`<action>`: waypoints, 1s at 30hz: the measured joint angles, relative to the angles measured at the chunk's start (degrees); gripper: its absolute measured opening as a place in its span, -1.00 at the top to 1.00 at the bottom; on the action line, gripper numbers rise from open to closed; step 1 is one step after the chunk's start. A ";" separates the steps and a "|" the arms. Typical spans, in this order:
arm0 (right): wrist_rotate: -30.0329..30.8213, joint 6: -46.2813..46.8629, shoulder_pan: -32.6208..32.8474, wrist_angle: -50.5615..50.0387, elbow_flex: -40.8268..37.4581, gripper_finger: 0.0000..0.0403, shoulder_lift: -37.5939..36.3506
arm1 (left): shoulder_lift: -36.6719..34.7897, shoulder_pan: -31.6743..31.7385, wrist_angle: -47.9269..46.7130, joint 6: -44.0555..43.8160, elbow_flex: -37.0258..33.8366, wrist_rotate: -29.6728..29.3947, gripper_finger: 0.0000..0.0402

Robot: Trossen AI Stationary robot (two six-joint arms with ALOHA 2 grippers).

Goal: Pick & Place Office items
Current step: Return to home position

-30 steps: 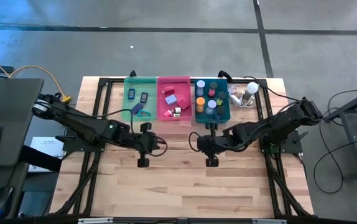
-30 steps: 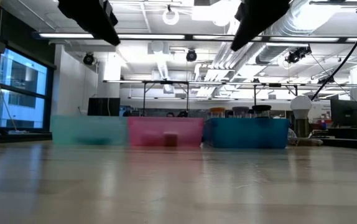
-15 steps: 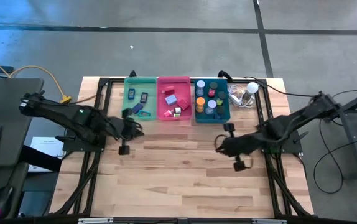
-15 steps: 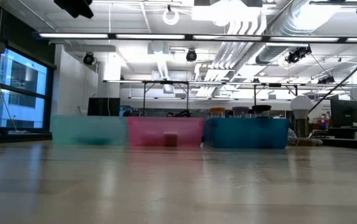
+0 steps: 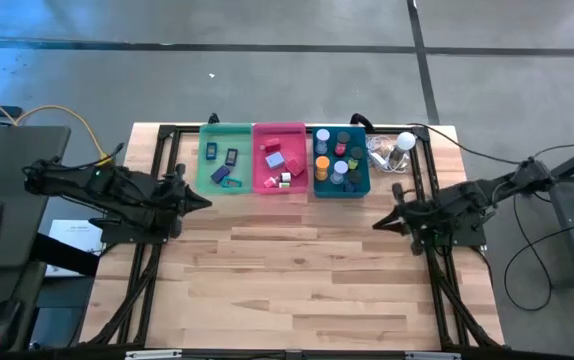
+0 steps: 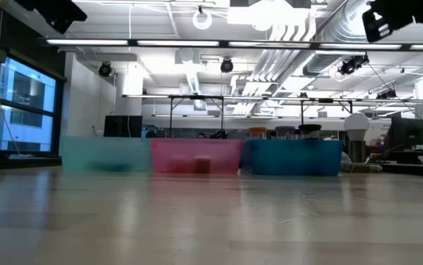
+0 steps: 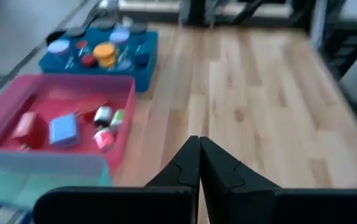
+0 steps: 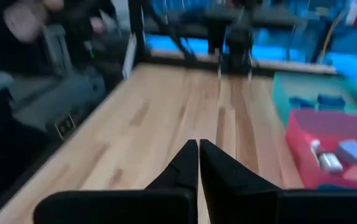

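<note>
Office items [image 5: 275, 157] all lie in the bins [image 5: 279, 125], so sorting seems finished; left gripper [image 5: 199, 200] and right gripper [image 5: 379, 222] are pressed together, empty.

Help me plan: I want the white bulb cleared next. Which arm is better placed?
Right, probably. The white bulb lies beside the teal bin on that arm's side, with the right gripper, shut, nearer; the left gripper sits by the green bin, farther off.

Long white ceiling strip lights [image 6: 219, 43] flood the room brightly and evenly; daylight enters through the tall window [image 6: 27, 110]. The pale wooden table top [image 6: 211, 221] shows a soft sheen and only faint shadows.
</note>
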 joint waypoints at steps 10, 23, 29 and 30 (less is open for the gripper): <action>-6.82 -2.62 -5.69 4.25 -11.29 0.98 -19.84 | -14.67 -0.15 12.91 -1.88 -15.81 3.69 1.00; -12.52 -3.16 -11.20 16.37 -23.53 0.98 -24.79 | -21.03 -0.17 21.07 -2.83 -27.01 4.14 1.00; -13.98 -0.63 -12.88 18.65 -26.63 0.98 -24.46 | -21.02 -0.17 22.65 -2.92 -29.47 6.39 1.00; -13.93 -0.36 -13.16 18.03 -26.63 0.98 -24.39 | -21.00 -0.17 22.67 -2.16 -29.76 7.41 1.00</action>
